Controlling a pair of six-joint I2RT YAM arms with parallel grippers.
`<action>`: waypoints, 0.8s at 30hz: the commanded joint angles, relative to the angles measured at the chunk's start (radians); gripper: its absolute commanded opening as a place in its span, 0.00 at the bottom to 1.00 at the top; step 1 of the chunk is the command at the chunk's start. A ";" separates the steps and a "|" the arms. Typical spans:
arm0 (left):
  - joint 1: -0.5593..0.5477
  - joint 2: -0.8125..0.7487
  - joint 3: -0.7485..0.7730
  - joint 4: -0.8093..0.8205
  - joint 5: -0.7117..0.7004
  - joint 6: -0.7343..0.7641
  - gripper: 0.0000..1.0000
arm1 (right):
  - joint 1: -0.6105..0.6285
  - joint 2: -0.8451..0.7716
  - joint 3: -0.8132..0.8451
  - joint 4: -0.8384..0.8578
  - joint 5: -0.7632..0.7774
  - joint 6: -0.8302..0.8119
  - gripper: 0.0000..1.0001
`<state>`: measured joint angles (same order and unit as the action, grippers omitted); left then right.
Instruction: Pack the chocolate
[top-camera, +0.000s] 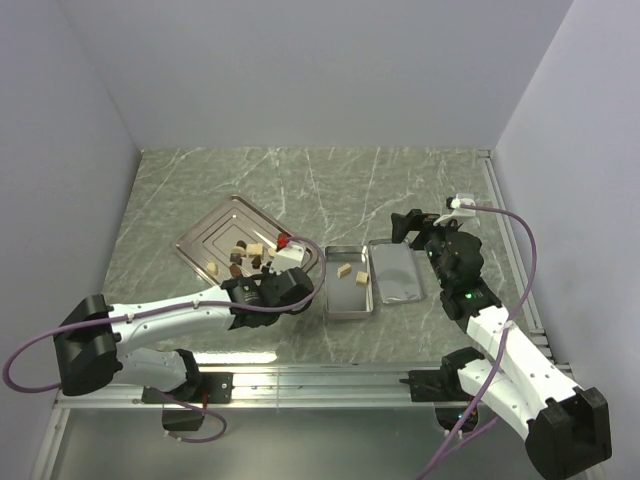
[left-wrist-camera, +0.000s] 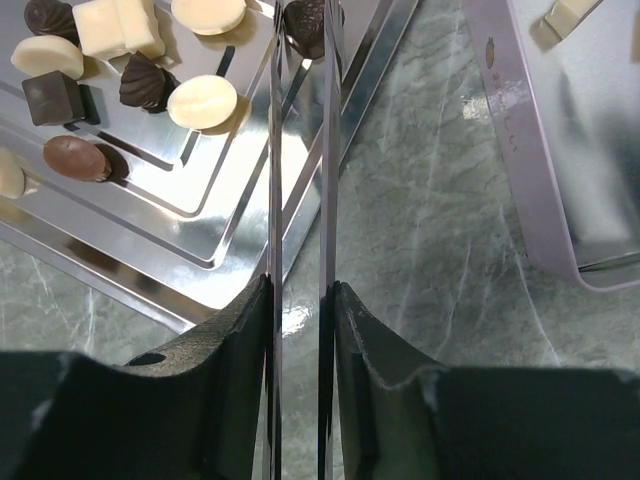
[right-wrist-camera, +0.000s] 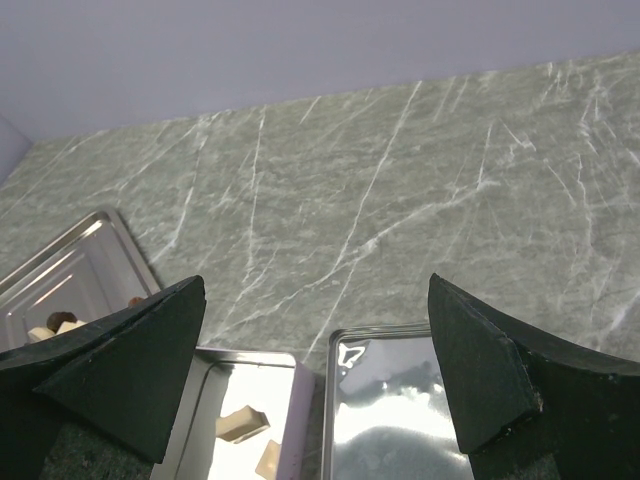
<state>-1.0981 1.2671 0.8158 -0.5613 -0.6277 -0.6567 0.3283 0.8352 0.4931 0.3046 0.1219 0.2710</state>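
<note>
We see the left gripper (left-wrist-camera: 302, 10), nearer and left of the tin (left-wrist-camera: 515, 150), pinching a dark chocolate (left-wrist-camera: 303, 32); the right gripper (right-wrist-camera: 318, 290) stands open.

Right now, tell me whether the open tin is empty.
No: the top view shows two tan chocolates lying inside the tin.
</note>
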 joint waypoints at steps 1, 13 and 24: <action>-0.006 -0.017 0.033 0.020 -0.032 0.003 0.27 | -0.002 -0.002 0.052 0.016 -0.001 -0.012 0.98; 0.018 -0.175 -0.023 0.231 0.045 0.175 0.23 | -0.002 -0.001 0.052 0.016 -0.004 -0.010 0.98; 0.078 -0.342 -0.112 0.428 0.353 0.311 0.21 | -0.002 0.010 0.056 0.016 -0.002 -0.012 0.98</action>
<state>-1.0203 0.9607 0.7128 -0.2455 -0.3927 -0.4030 0.3283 0.8391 0.4934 0.3023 0.1215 0.2710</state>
